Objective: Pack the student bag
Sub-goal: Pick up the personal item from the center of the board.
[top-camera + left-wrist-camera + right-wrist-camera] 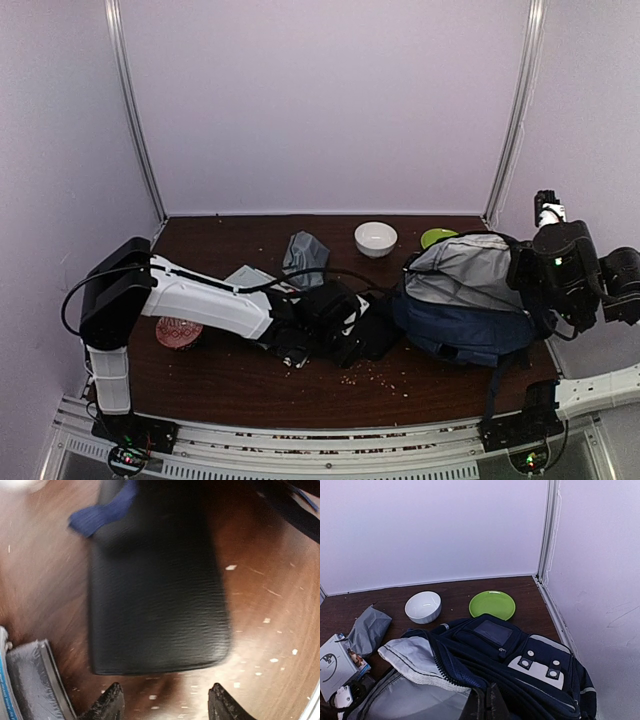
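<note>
The student bag (465, 318) lies on its side at the table's right, navy with a white buckle patch (540, 666), its mouth facing left and the grey lining (415, 700) showing. My right gripper (487, 700) is shut on the rim of the bag's opening and holds it up; in the top view it sits at the bag's right end (522, 272). A black textured case (155, 595) lies flat on the table just left of the bag. My left gripper (166, 687) hovers over the case's near edge, open, with nothing between its fingers. A blue strap (100, 515) lies over the case's far corner.
A white bowl (375, 238) and a green plate (437, 237) stand behind the bag. Left of the bowl a grey pouch (305, 252) lies, with a white booklet (250, 280) nearer to me and a red round lid (179, 331) under the left arm. Crumbs (375, 375) dot the wood.
</note>
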`<move>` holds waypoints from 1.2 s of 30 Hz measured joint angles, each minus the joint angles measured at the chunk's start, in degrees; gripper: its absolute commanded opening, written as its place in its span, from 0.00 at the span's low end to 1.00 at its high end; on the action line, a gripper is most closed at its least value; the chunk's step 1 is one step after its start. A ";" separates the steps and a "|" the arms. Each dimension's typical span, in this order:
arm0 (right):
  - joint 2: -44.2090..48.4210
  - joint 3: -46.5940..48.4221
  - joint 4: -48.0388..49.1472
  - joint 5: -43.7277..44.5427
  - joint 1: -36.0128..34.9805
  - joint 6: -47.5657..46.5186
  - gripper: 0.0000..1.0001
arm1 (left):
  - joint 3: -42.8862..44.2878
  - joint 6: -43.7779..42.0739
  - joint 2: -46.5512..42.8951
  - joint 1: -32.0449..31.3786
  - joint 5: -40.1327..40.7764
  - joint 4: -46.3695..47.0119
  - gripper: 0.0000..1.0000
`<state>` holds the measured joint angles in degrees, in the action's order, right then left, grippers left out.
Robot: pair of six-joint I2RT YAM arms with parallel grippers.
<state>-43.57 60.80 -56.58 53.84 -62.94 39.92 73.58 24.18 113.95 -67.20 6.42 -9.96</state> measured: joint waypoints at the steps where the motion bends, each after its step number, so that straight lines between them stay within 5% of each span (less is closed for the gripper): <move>1: 0.22 0.00 -0.20 0.20 0.09 -0.13 0.00 | 0.72 -1.07 -0.02 -1.16 1.40 -0.50 0.97; 14: 1.46 0.00 -1.51 0.83 0.37 -0.55 0.00 | 9.49 -13.00 3.08 -6.03 15.67 -1.70 0.98; 36: 1.95 -0.31 -2.84 0.09 0.63 -0.28 0.00 | 13.18 -15.76 11.15 -6.38 14.40 -1.79 0.96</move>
<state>-41.63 60.49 -59.42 53.93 -62.30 39.64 86.76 8.43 125.10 -73.58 20.82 -11.75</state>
